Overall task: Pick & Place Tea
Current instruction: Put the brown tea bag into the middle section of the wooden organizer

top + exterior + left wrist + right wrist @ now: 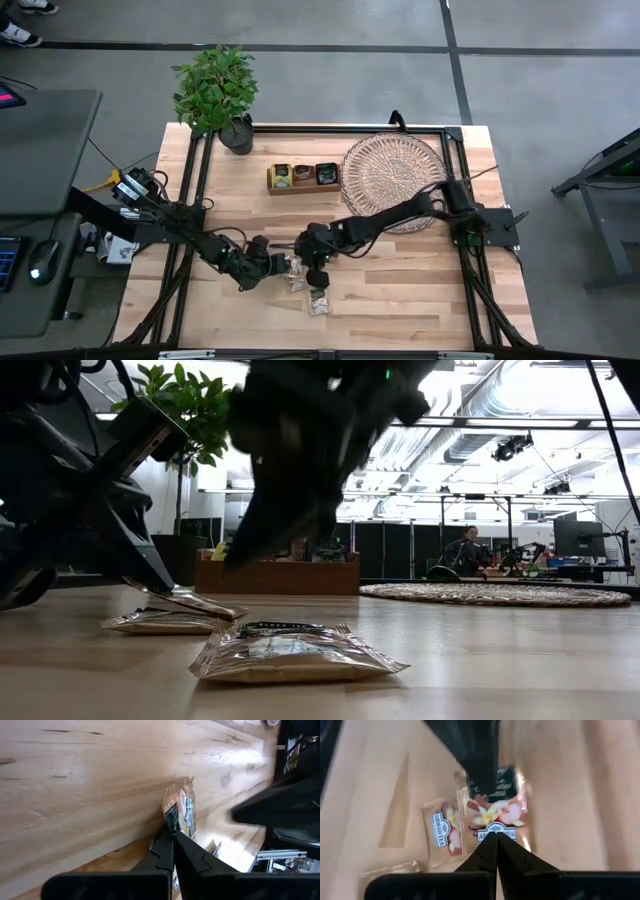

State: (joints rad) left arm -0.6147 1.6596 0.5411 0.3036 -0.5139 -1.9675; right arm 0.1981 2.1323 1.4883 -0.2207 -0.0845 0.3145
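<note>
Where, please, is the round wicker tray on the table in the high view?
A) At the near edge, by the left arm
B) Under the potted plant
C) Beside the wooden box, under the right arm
C: the wicker tray lies right beside the wooden box, with the right arm crossing above it.

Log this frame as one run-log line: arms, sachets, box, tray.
left pincer: shut on tea sachet | right pincer: shut over sachets | loose sachet: on table | wooden box: holds tea | wicker tray

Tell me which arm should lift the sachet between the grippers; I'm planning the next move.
Left, probably. The left gripper is already shut on the edge of the sachet. The right gripper is shut too, its tips pointing at that same sachet without clearly gripping it.
</note>
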